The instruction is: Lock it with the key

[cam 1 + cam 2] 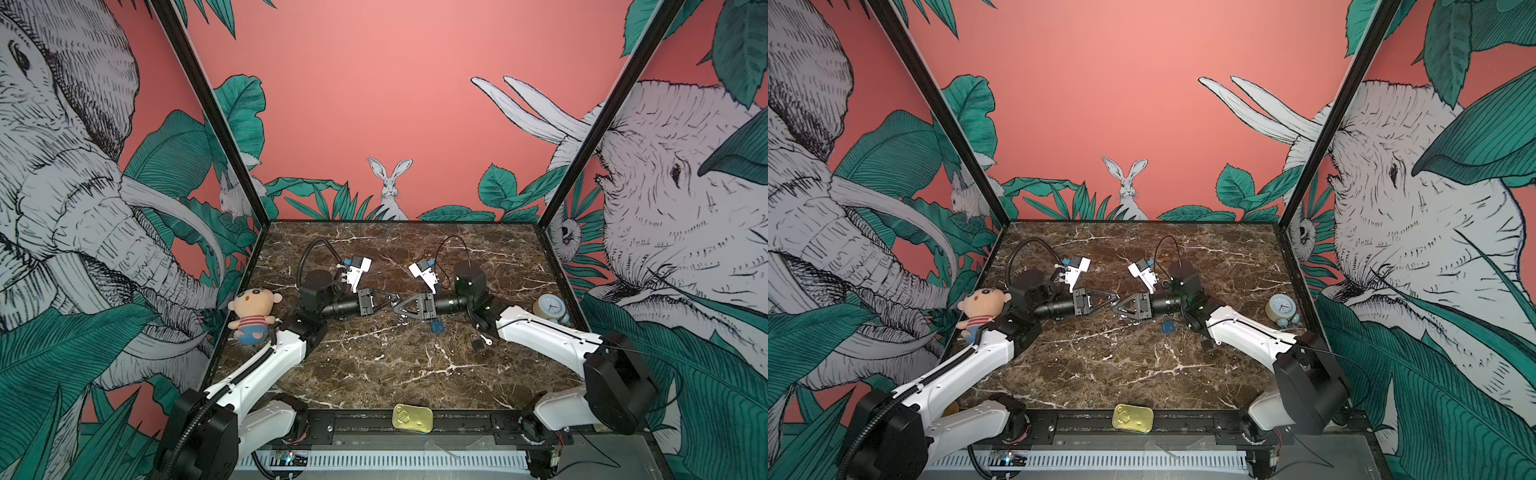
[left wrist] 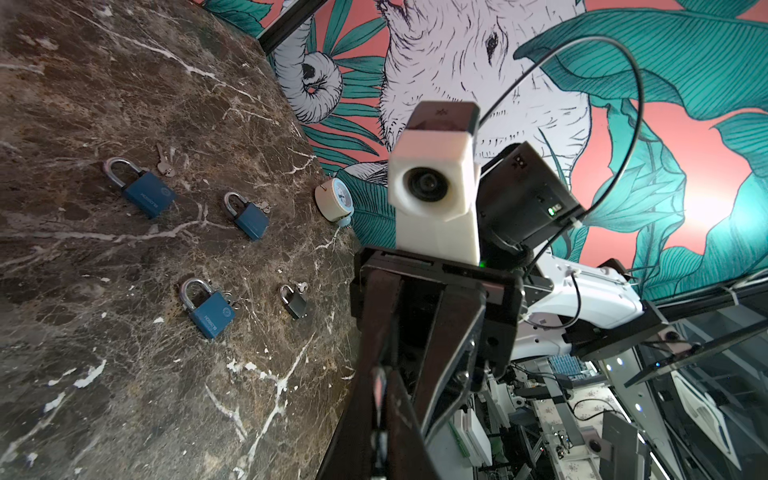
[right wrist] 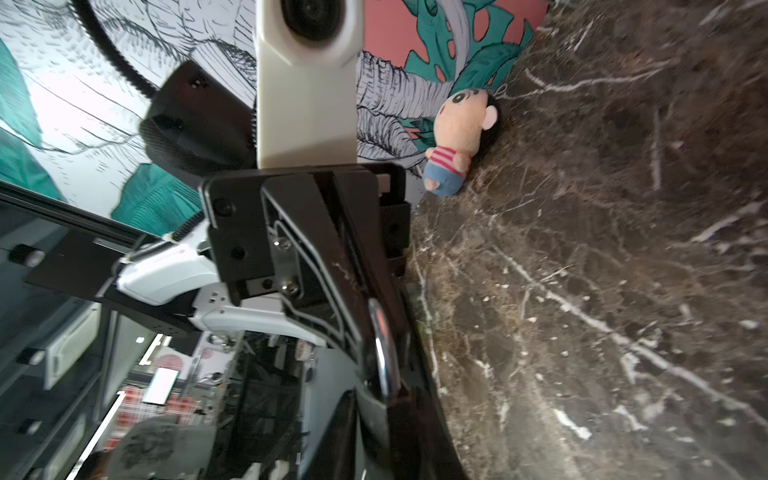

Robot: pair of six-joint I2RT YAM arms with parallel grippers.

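Note:
Both arms meet tip to tip above the middle of the marble table (image 1: pixel 374 365). My left gripper (image 1: pixel 392 297) (image 2: pixel 379 399) is shut on a thin metal key (image 2: pixel 379 384), seen edge-on between its dark fingers. My right gripper (image 1: pixel 395 308) (image 3: pixel 386 374) faces it. A chrome curved shackle (image 3: pixel 383 349) of a padlock sits at the tips of the right gripper's fingers. The padlock's body is mostly hidden behind them. In both top views something small and silvery (image 1: pixel 402 319) hangs just below the two tips.
On the table lie three blue padlocks (image 2: pixel 143 193) (image 2: pixel 247 216) (image 2: pixel 208 309), a small black padlock (image 2: pixel 293 301) (image 1: pixel 480 344) and loose keys (image 2: pixel 164 162). A plush doll (image 1: pixel 251 311) sits at the left wall and a small clock (image 1: pixel 550 307) at the right. A yellow tin (image 1: pixel 412 417) sits on the front rail.

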